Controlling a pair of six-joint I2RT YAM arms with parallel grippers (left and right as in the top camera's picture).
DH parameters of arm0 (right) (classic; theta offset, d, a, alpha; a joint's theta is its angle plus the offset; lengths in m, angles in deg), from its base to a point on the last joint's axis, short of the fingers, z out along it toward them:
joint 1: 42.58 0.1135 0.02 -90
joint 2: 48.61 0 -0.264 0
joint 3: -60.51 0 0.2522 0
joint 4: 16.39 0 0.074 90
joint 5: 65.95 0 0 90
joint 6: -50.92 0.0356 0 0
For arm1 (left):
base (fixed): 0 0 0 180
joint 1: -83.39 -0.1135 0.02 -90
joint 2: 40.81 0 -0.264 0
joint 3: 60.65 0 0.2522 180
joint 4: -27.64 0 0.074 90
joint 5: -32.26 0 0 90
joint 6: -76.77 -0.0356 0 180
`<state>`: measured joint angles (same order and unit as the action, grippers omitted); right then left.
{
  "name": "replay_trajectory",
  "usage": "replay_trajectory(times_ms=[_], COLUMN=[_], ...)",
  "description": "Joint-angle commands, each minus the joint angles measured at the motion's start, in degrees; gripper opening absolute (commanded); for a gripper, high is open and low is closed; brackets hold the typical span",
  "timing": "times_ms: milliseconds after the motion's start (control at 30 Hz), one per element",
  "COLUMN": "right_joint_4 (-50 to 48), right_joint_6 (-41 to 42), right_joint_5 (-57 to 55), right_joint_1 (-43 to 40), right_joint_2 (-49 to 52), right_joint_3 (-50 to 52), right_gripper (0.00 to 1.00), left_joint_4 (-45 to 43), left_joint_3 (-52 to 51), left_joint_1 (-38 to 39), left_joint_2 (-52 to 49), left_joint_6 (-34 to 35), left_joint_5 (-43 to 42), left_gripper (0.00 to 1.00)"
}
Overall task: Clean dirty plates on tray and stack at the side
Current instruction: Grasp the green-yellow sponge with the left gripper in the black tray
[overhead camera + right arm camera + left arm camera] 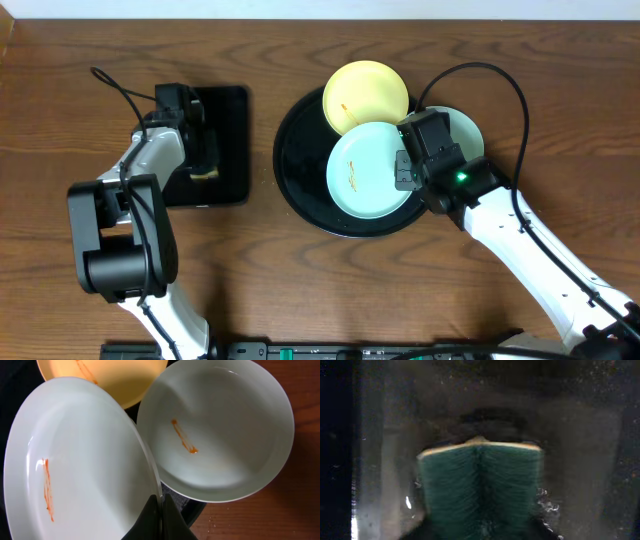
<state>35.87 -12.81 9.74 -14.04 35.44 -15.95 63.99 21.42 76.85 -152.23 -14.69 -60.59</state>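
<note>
On the round black tray (pixel 298 190) lies a pale yellow plate (pixel 366 93) at the back, and a mint plate (pixel 362 170) is held up above the tray in front of it. A second mint plate (pixel 470 128) overhangs the tray's right rim. All three carry orange-brown smears. My right gripper (pixel 160 510) is shut on the right rim of the front mint plate (pixel 80 460), which is tilted over the other mint plate (pixel 220 435). My left gripper (pixel 205 160) hangs over the rectangular tray, shut on a green-and-yellow sponge (pixel 480 485) that is creased down its middle.
The smaller rectangular black tray (pixel 232 120) lies at the left, wet and glossy under the sponge. Bare wooden table (pixel 260 260) runs between the two trays and along the front. The right arm's cable (pixel 500 80) loops above the plates.
</note>
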Motion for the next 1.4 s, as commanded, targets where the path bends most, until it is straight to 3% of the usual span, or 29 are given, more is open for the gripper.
replay_trajectory(times_ms=[0, 33, 67, 100, 133, 200, 367, 400, 467, 533, 567, 600, 700, 733, 767, 833, 933, 1067, 1200, 1233, 1333, 1367], right_joint_4=[0.1, 0.1, 0.1, 0.1, 0.1, 0.1, 0.1, 0.0, 0.0, 0.0, 0.0, 0.0, 0.0, 0.1, 0.1, 0.1, 0.1, 0.1, 0.1, 0.1, 0.1, 0.1], right_joint_6=[-0.6, -0.6, -0.6, -0.6, -0.6, -0.6, -0.6, -0.6, -0.6, -0.6, -0.6, -0.6, -0.6, -0.6, -0.6, -0.6, -0.6, -0.6, -0.6, -0.6, -0.6, -0.6], right_joint_5=[0.2, 0.2, 0.2, 0.2, 0.2, 0.2, 0.2, 0.2, 0.2, 0.2, 0.2, 0.2, 0.2, 0.2, 0.2, 0.2, 0.2, 0.2, 0.2, 0.2, 0.2, 0.2], right_joint_1=[0.4, 0.4, 0.4, 0.4, 0.4, 0.4, 0.4, 0.4, 0.4, 0.4, 0.4, 0.4, 0.4, 0.4, 0.4, 0.4, 0.4, 0.4, 0.4, 0.4, 0.4, 0.4], right_joint_2=[0.0, 0.0, 0.0, 0.0, 0.0, 0.0, 0.0, 0.0, 0.0, 0.0, 0.0, 0.0, 0.0, 0.0, 0.0, 0.0, 0.0, 0.0, 0.0, 0.0, 0.0, 0.0], right_joint_3=[0.2, 0.2, 0.2, 0.2, 0.2, 0.2, 0.2, 0.2, 0.2, 0.2, 0.2, 0.2, 0.2, 0.2, 0.2, 0.2, 0.2, 0.2, 0.2, 0.2, 0.2, 0.2], right_gripper=[0.01, 0.01, 0.01, 0.01, 0.01, 0.01, 0.01, 0.01, 0.01, 0.01, 0.01, 0.01, 0.01, 0.01, 0.01, 0.02, 0.02, 0.02, 0.02, 0.03, 0.03, 0.03], left_joint_4=[0.0, 0.0, 0.0, -0.4, -0.7, -2.2, -6.0, -7.0, -7.3, -7.3, -7.3, -7.3, -7.8, -8.0, -7.9, -6.2, -1.9, 1.4, 1.9, 2.2, 2.8, 2.9], left_joint_3=[-0.4, -0.4, -0.4, -0.4, -0.4, -0.4, -0.4, -0.4, -0.4, -0.4, -0.4, -0.4, -0.3, -0.3, -0.3, -0.3, -0.3, -0.3, 0.7, 0.9, 0.9, 0.9], left_joint_1=[0.0, 0.0, 0.0, 0.0, 0.0, 0.0, 0.0, 0.0, 0.0, 0.0, 0.0, 0.0, 0.0, 0.0, 0.0, 0.0, 0.0, 0.0, 0.0, 0.0, 0.0, 0.0], left_joint_2=[-1.1, -1.1, -1.1, -1.1, -1.1, -1.1, -1.3, -1.6, -2.0, -2.7, -3.3, -3.7, -3.3, -3.1, -2.4, -1.1, -0.7, -0.7, 2.3, 4.2, 9.2, 10.2], left_joint_6=[0.0, 0.0, 0.0, 0.0, 0.0, 0.0, 0.0, 0.0, 0.0, 0.0, 0.0, 0.0, 0.0, 0.0, 0.0, 0.0, 2.2, 2.8, 2.8, 2.8, 2.8, 2.8], left_joint_5=[-0.1, -0.1, -0.1, -0.1, -0.1, -0.2, -0.1, -0.2, -0.2, -0.1, -0.1, -0.1, -0.1, -0.2, -0.2, -0.2, -0.2, -0.2, -0.2, -0.2, -0.2, -0.2], left_gripper=[0.11, 0.13, 0.30, 0.71, 0.81, 0.83, 0.73, 0.64, 0.57, 0.36, 0.19, 0.14, 0.14, 0.31, 0.73, 0.76, 0.75, 0.61, 0.59, 0.56, 0.24, 0.19])
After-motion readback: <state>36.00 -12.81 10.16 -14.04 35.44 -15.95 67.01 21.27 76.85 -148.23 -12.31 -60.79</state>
